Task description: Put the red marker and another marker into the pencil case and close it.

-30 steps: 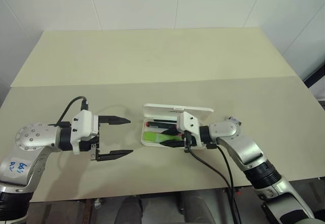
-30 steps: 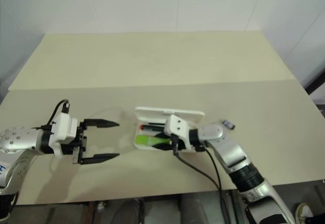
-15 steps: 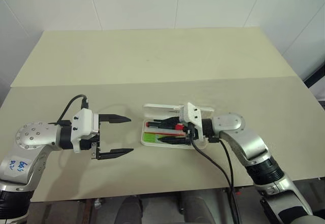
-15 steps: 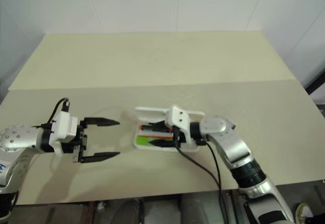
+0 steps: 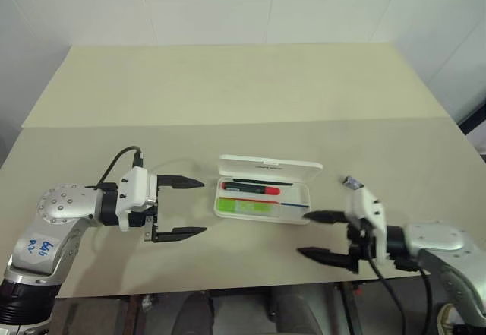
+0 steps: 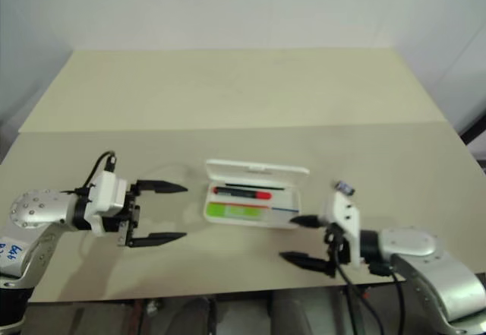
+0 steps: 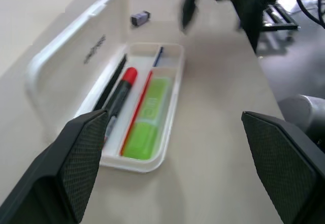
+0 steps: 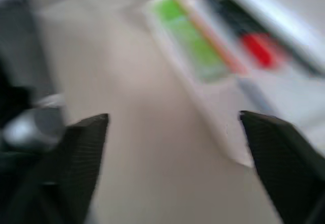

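— Black fingers low in the frame, whose are they?
— Lower right, the right gripper (image 5: 319,235) hangs just off the table edge, jaws spread wide and empty, tips pointing toward the case. At centre left the left gripper (image 5: 182,208) sits level with its fingers released too, nothing between them, aimed at the case's short end.

— And the pencil case (image 5: 301,219)?
— Mid-frame, lying between the two grippers, touched by neither. Its lid stands open along the far side.

— What's inside?
— The lime-green highlighter (image 5: 244,207) lies in the near compartment. The red marker (image 5: 250,189) lies in the far one, parallel to it, red cap toward the right of the frame.

— Anything beyond?
— A small dark grey stubby object (image 5: 351,182) rests on the beige table (image 5: 228,84), right of the lid. A pale wall (image 5: 266,4) sits at the top.
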Robot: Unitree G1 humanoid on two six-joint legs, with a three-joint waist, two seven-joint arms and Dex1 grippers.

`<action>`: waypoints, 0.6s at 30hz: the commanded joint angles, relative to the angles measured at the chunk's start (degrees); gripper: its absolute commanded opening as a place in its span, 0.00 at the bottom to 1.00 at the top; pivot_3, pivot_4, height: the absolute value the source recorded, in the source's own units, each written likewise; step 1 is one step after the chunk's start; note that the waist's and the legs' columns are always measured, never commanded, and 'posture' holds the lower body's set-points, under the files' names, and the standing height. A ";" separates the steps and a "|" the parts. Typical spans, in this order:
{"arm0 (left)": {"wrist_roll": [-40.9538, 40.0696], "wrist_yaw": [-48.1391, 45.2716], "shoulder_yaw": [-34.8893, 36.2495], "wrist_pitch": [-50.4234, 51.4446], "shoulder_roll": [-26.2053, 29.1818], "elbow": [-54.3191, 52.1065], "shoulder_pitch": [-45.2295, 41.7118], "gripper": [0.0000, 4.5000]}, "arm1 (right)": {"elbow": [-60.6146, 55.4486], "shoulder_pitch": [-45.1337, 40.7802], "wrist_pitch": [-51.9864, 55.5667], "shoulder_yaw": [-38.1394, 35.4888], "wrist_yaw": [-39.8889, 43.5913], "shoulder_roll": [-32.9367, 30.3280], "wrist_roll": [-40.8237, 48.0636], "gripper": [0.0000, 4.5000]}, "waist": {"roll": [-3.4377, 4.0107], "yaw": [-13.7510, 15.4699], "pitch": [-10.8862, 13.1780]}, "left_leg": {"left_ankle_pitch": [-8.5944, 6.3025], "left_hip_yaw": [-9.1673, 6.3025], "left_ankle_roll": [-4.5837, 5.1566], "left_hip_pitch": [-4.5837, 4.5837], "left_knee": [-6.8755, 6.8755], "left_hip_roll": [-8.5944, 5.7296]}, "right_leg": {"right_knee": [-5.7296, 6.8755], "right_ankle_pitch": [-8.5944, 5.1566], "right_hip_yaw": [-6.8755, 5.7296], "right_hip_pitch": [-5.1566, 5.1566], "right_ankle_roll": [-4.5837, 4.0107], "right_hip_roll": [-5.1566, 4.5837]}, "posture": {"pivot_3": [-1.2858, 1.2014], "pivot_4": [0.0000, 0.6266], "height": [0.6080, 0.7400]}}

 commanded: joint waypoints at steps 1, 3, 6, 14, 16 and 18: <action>-0.09 0.32 -1.43 0.00 -1.40 0.26 -2.52 1.00 | 5.23 -0.28 -4.87 -6.92 -0.64 -1.70 -1.49 1.00 | 0.03 -0.53 0.00 | 0.00 -0.05 0.00 -0.07 -0.03 0.14 | -0.57 0.33 -0.04 0.13 -0.04 0.16 | 0.52 0.24 1.00; 0.09 0.65 -2.26 0.38 -2.04 0.22 -3.31 1.00 | 8.86 -0.77 -7.73 -7.96 -0.87 -1.76 -2.93 1.00 | 0.21 -0.89 0.07 | 0.01 -0.06 0.01 -0.19 -0.12 0.67 | -2.00 1.21 -0.13 0.61 0.05 0.63 | 0.52 0.24 1.00; 0.46 1.39 -3.48 0.78 -3.08 0.19 -4.24 1.00 | 13.79 -1.37 -11.91 -7.56 -0.23 -2.10 -5.34 1.00 | 0.35 -1.30 0.01 | -0.04 0.03 -0.07 -0.43 -0.28 1.60 | -3.32 1.95 -0.29 1.27 -0.39 1.30 | 0.52 0.24 1.00; 1.75 3.65 -5.69 1.27 -5.71 1.20 -7.18 1.00 | 26.03 -9.20 -17.86 -3.45 -1.05 0.51 -8.25 1.00 | 0.16 -0.54 0.07 | -0.69 1.05 -0.03 0.13 -0.04 1.07 | 0.67 -0.30 1.33 -0.49 -0.36 1.31 | 0.52 0.24 1.00; 1.97 4.10 -6.19 1.63 -6.35 1.31 -8.07 1.00 | 29.22 -11.49 -18.81 -2.29 -0.85 1.30 -8.82 1.00 | 0.16 -0.50 0.07 | -0.69 1.07 0.01 0.11 -0.03 1.01 | 1.06 -0.38 1.48 -0.75 -0.26 1.34 | 0.52 0.24 1.00; 1.93 4.62 -6.57 2.21 -6.81 0.81 -8.43 1.00 | 32.77 -13.54 -20.06 -0.53 0.01 1.76 -9.90 1.00 | 0.16 -0.48 0.07 | -0.69 1.11 0.02 0.13 0.07 0.96 | 1.35 -0.42 1.58 -0.85 -0.18 1.34 | 0.52 0.24 1.00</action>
